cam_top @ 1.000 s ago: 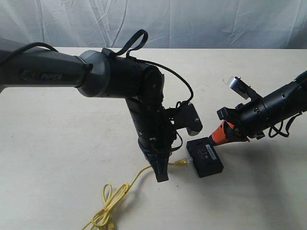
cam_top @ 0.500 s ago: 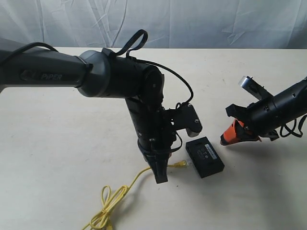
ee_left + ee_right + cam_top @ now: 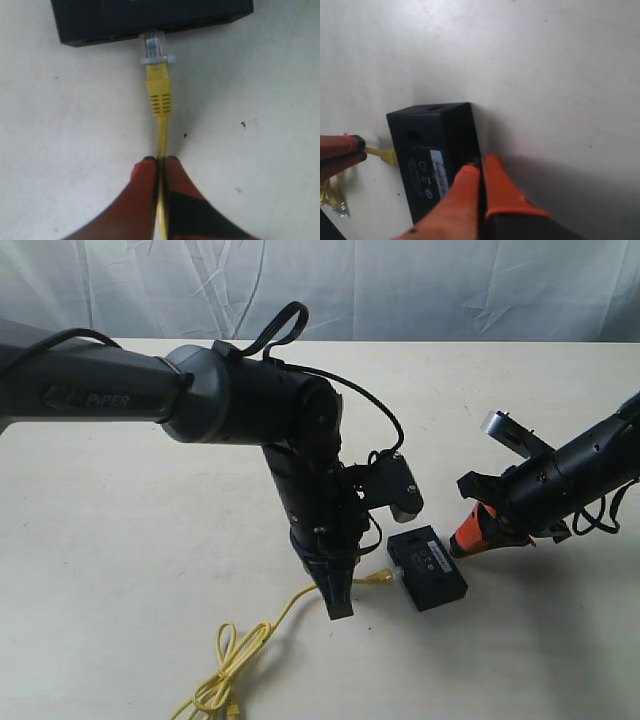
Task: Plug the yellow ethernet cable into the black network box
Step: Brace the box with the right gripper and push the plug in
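Observation:
The black network box lies flat on the table, white label up. In the left wrist view, the clear plug of the yellow ethernet cable sits at a port in the side of the box; how deep it sits I cannot tell. My left gripper is shut on the cord just behind the plug, and its tip touches down left of the box. The cable's loose knot trails toward the front. My right gripper is shut, its orange tips pressed against the box's opposite edge.
The pale table is backed by a crumpled white cloth. My bulky left arm reaches across the middle and hides part of the surface. The cable's other plug lies at the front edge.
My right gripper pulled back to the right of the box, then returned and now touches its right edge. The left arm, cable and box have hardly moved.

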